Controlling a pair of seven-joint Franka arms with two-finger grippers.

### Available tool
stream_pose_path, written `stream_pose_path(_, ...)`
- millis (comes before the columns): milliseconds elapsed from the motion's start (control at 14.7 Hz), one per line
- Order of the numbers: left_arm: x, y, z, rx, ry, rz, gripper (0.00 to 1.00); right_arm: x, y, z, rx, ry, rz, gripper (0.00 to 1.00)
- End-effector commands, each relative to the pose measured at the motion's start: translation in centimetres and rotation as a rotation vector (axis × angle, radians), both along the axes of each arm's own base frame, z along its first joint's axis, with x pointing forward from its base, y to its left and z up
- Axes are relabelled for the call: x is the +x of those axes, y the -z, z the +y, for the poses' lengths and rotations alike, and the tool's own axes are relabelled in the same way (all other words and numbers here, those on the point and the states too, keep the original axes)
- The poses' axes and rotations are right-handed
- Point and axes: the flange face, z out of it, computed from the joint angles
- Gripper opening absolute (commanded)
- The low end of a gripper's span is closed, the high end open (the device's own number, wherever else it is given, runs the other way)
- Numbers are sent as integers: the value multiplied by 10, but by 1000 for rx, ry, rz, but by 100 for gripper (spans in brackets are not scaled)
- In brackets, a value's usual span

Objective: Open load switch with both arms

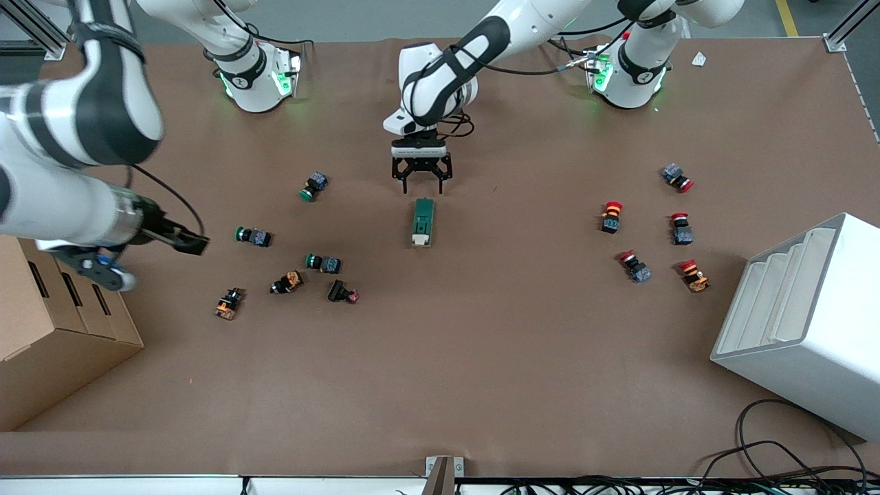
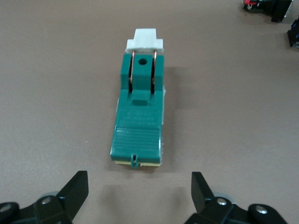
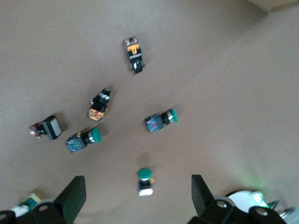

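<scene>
The load switch is a dark green oblong block lying flat mid-table, with its white toggle end toward the front camera. My left gripper hangs open just off the switch's end that faces the robot bases. In the left wrist view the switch lies just ahead of the spread fingers of the left gripper, and nothing is between them. My right gripper is open, up in the air over the green push buttons toward the right arm's end. The right gripper holds nothing.
Green-capped buttons and orange and black ones lie toward the right arm's end. Red-capped buttons lie toward the left arm's end. A white rack and a cardboard box flank the table.
</scene>
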Motion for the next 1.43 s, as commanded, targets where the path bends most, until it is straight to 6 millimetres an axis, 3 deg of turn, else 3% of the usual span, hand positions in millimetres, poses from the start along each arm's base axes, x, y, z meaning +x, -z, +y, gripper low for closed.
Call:
stream_pose_path(0, -8, 5, 4, 20, 27, -70, 98, 3, 19, 41, -3, 212, 17, 100)
stream_pose_path(272, -14, 10, 4, 21, 23, -164, 98, 2, 68, 132, -85, 483, -7, 100)
stream_pose_path(475, -12, 31, 8, -22, 33, -236, 98, -2, 119, 190, -127, 655, -21, 100)
stream_pose_path(747, -10, 47, 13, -17, 61, -294, 98, -13, 180, 241, -116, 835, 53, 100)
stream_pose_path(1019, -6, 55, 15, -51, 60, -350, 98, -37, 226, 303, -132, 934, 11, 100)
stream_pose_path(1358, -15, 65, 17, -53, 53, -368, 98, -66, 262, 338, -181, 977, 28, 100)
